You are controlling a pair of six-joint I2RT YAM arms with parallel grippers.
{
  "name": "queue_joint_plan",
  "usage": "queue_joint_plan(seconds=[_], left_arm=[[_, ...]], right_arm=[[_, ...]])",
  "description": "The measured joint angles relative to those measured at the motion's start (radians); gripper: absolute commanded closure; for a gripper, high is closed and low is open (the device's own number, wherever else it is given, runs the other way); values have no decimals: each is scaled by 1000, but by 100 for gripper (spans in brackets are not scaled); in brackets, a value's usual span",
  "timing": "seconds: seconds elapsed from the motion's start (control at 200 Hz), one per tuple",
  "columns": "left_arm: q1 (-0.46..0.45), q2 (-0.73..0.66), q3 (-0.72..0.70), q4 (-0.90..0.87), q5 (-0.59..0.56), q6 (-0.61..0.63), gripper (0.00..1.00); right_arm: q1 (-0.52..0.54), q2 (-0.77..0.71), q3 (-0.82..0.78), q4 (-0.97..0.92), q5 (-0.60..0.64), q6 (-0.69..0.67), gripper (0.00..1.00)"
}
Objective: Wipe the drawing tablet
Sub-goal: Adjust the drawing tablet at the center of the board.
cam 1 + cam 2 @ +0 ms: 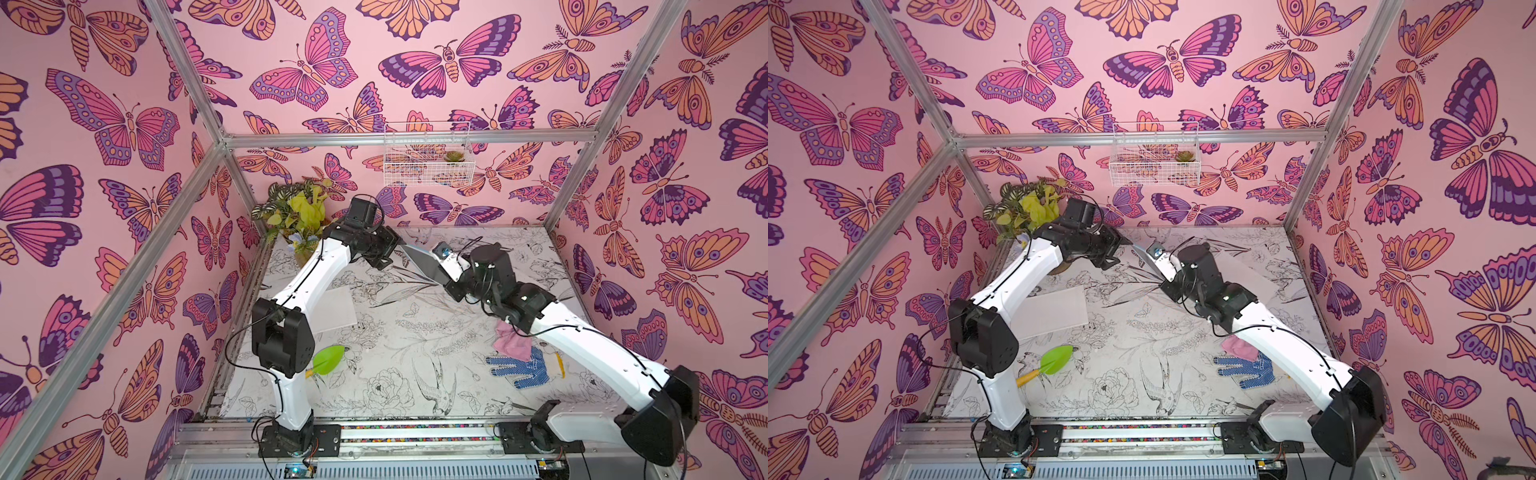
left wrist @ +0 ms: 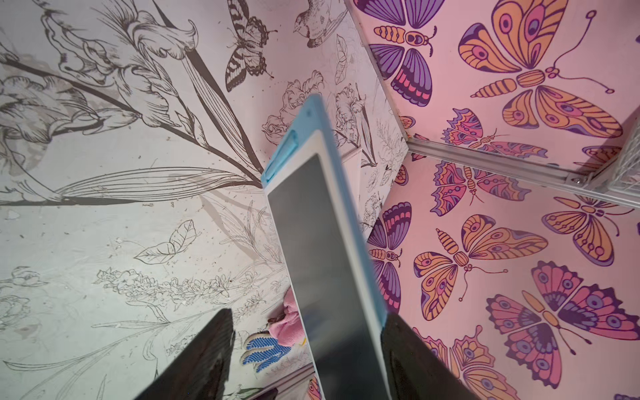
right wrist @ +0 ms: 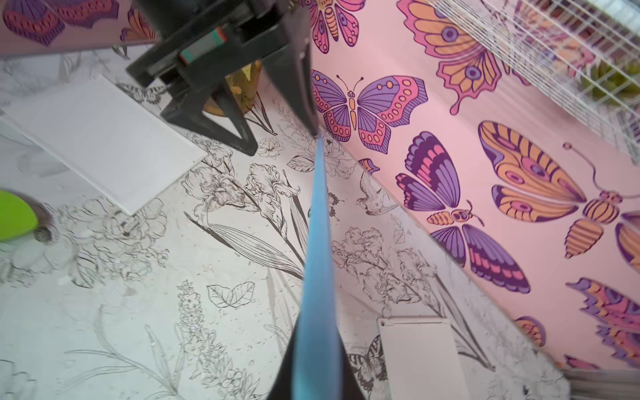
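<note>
- Right tool [image 3: 315,367] clenches the drawing tablet [image 2: 311,225] by one thin edge in midair; it may pivot or drop.
- Left tool [image 2: 308,315] straddles the opposite end, jaws released; a bump could knock it loose.

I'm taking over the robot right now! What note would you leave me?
Right gripper: shut on the tablet, holding it up off the table.
Left gripper: open around the tablet's other end.
Pink cloth: lying on the table beside the blue glove.
Done: tablet lifted.
To do: grab the cloth, wipe the tablet.
</note>
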Motion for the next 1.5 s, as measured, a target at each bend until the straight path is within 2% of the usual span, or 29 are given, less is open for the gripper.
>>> queue_joint_plan(seconds=[0.13, 0.25, 0.34, 0.456, 0.566, 0.631, 0.696, 0.721, 0.756, 0.821, 0.921, 1.006, 1.066, 1.172, 1.227, 1.332, 1.417, 1.497], left_arm=[[5, 0, -19, 48, 23, -64, 32], [6, 0, -62, 87, 43, -108, 42], [7, 0, -109, 127, 54, -144, 64], [12, -7, -163, 192, 60, -198, 100], [18, -26, -217, 252, 60, -230, 100], [19, -44, -256, 311, 60, -255, 100], [21, -66, -301, 371, 51, -280, 100], [23, -72, -316, 393, 49, -290, 100], [26, -76, -337, 433, 44, -302, 100], [36, -76, -363, 506, 40, -323, 100], [53, -68, -381, 616, 35, -339, 100], [62, -59, -385, 721, 29, -352, 100], [65, -52, -391, 803, 24, -359, 100], [61, -44, -420, 941, 11, -368, 100], [58, -37, -438, 1008, 6, -369, 100], [43, -14, -464, 1127, -16, -380, 100], [28, 10, -468, 1205, -32, -395, 100], [10, 27, -468, 1268, -46, -405, 100]], right_arm=[[61, 11, -32, 67, 83, -134, 100], [113, 11, -46, 143, 153, -229, 100], [157, 12, -60, 196, 203, -299, 100], [199, 25, -98, 231, 254, -378, 100], [216, 39, -117, 267, 286, -422, 100], [218, 39, -120, 275, 298, -438, 79], [221, 38, -121, 298, 331, -449, 42], [221, 34, -121, 305, 344, -447, 31], [221, 26, -121, 306, 362, -436, 22], [220, 2, -118, 286, 393, -397, 16], [202, -49, -61, 151, 429, -218, 13], [133, -93, 34, -11, 386, 49, 13], [61, -131, 79, -95, 310, 247, 12], [-83, -206, 64, -152, 95, 613, 13], [-137, -241, 6, -116, -19, 799, 13], [-191, -278, -168, 63, -195, 1135, 15], [-231, -237, -263, 216, -305, 1375, 17], [-267, -179, -299, 336, -365, 1537, 18]])
